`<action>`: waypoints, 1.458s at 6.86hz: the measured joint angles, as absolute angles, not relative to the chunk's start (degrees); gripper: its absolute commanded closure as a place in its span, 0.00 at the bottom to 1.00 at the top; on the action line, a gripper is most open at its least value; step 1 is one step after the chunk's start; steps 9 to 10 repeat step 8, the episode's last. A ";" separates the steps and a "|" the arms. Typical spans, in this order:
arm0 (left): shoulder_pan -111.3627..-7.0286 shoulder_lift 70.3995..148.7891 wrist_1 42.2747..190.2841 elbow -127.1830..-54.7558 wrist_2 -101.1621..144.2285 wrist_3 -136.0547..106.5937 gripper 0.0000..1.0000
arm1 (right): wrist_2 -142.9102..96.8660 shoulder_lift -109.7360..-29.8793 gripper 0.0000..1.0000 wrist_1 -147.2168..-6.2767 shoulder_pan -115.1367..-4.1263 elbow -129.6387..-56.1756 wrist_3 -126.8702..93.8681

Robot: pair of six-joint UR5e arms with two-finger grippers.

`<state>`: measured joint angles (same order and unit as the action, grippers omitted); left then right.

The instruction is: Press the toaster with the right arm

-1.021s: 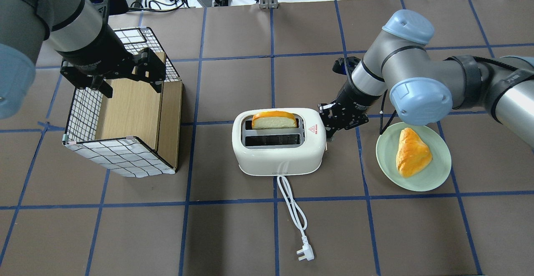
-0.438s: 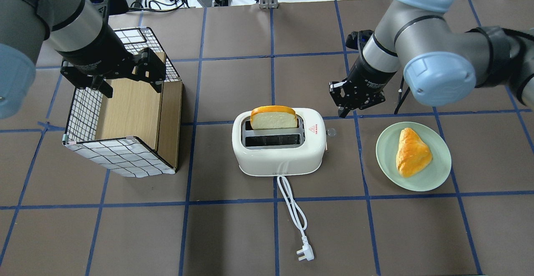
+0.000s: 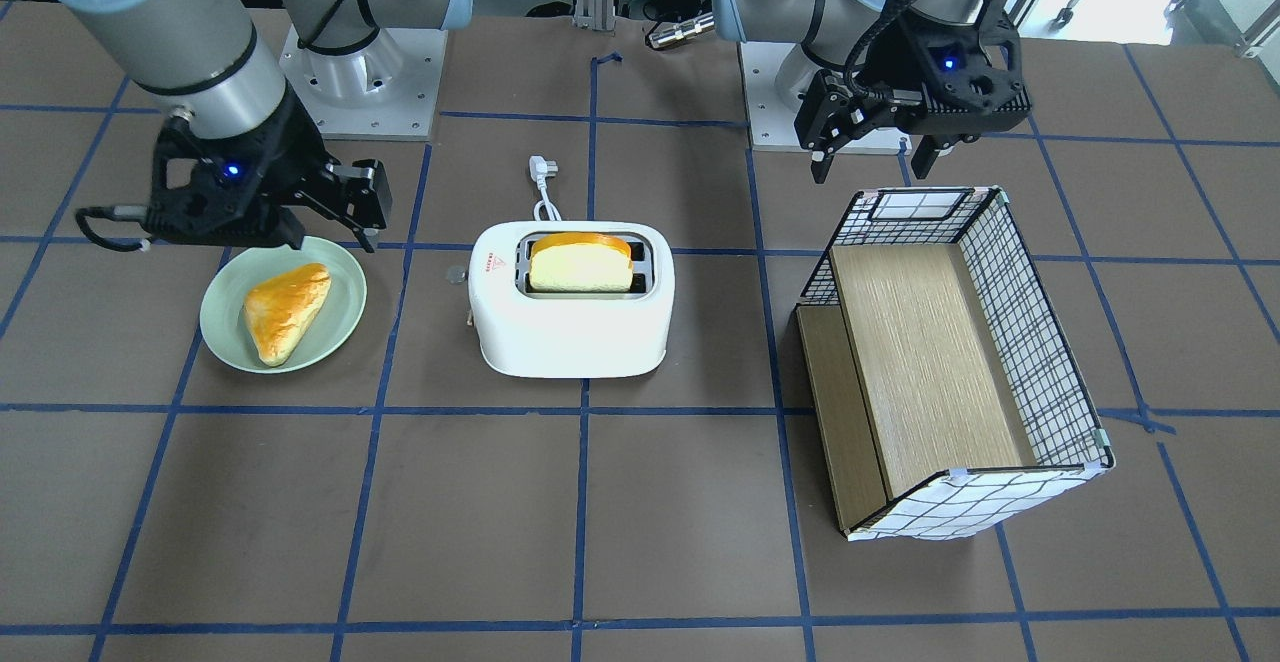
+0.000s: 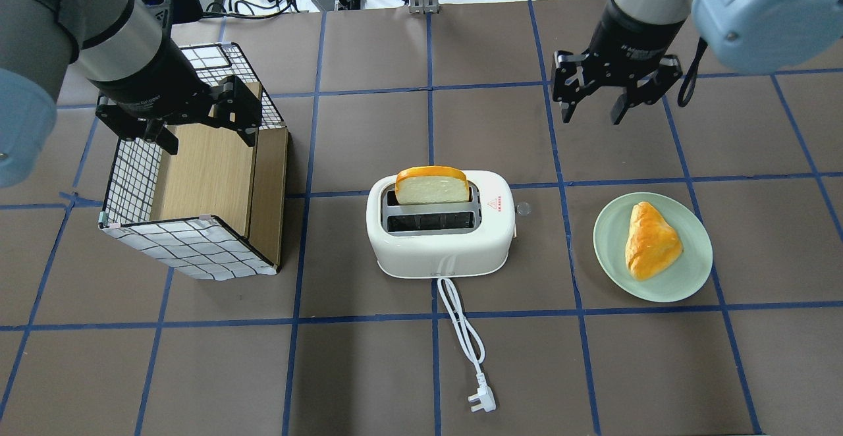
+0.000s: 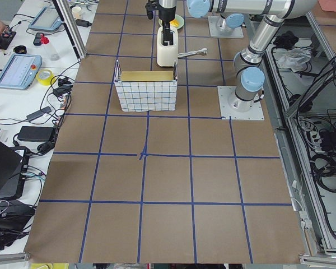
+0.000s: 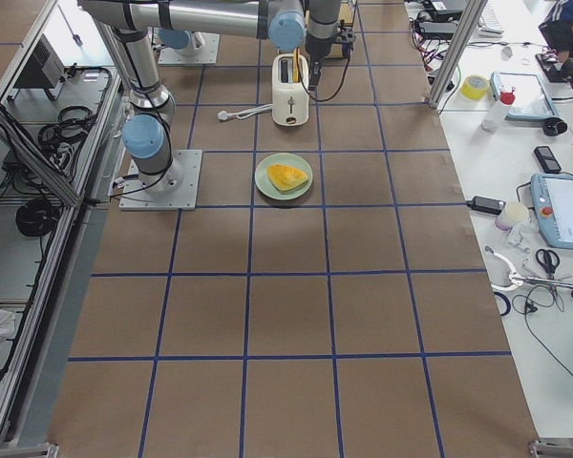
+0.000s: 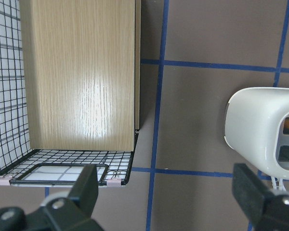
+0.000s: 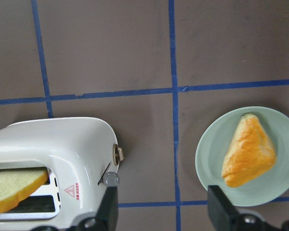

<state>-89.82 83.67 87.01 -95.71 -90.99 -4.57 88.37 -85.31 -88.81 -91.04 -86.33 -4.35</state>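
Note:
The white toaster (image 4: 441, 232) stands mid-table, with a bread slice (image 4: 433, 187) sticking up from its far slot. Its round grey lever knob (image 4: 523, 209) juts from its right end and also shows in the right wrist view (image 8: 111, 179). My right gripper (image 4: 593, 116) is open and empty. It hovers above the table, beyond the toaster's right end and clear of it. In the front view it (image 3: 335, 217) is over the plate's far edge. My left gripper (image 4: 207, 126) is open and empty above the wire box.
A green plate (image 4: 665, 288) holding a pastry (image 4: 649, 238) lies right of the toaster. The checked wire-frame box (image 4: 191, 248) with a wooden floor stands at the left. The toaster's white cord and plug (image 4: 481, 402) trail toward the near edge.
My right gripper has lifted off the toaster's right end and moved up and away to the far right. The bread slice now sits higher in its slot. The left arm has not moved.

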 measured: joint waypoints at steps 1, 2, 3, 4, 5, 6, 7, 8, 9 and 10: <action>-89.82 83.67 87.01 -95.71 -91.03 -4.57 0.00 | 91.60 -85.57 0.02 -86.81 -91.20 -83.09 -4.25; -89.82 83.67 87.01 -95.71 -91.05 -4.57 0.00 | 94.07 -85.98 0.01 -86.01 -91.35 -81.68 -4.00; -89.82 83.67 87.01 -95.71 -91.03 -4.57 0.00 | 94.66 -86.22 0.01 -85.84 -91.41 -81.26 -3.80; -89.82 83.67 87.01 -95.71 -91.00 -4.57 0.00 | 94.24 -86.33 0.01 -86.02 -91.41 -81.10 -3.56; -89.82 83.67 87.01 -95.71 -91.00 -4.57 0.00 | 93.68 -86.32 0.01 -86.47 -91.41 -81.07 -3.08; -89.82 83.67 87.01 -95.71 -91.01 -4.57 0.00 | 92.91 -86.25 0.01 -87.10 -91.41 -81.12 -2.43; -89.82 83.67 87.01 -95.71 -90.99 -4.57 0.00 | 91.90 -86.14 0.01 -87.68 -91.41 -81.32 -2.01; -89.82 83.67 87.01 -95.71 -90.99 -4.57 0.00 | 91.42 -86.03 0.01 -88.09 -91.41 -81.47 -1.84; -89.82 83.67 87.01 -95.71 -90.99 -4.57 0.00 | 91.42 -86.03 0.01 -88.09 -91.41 -81.47 -1.84; -89.82 83.67 87.01 -95.71 -90.99 -4.57 0.00 | 91.42 -86.03 0.01 -88.09 -91.41 -81.47 -1.84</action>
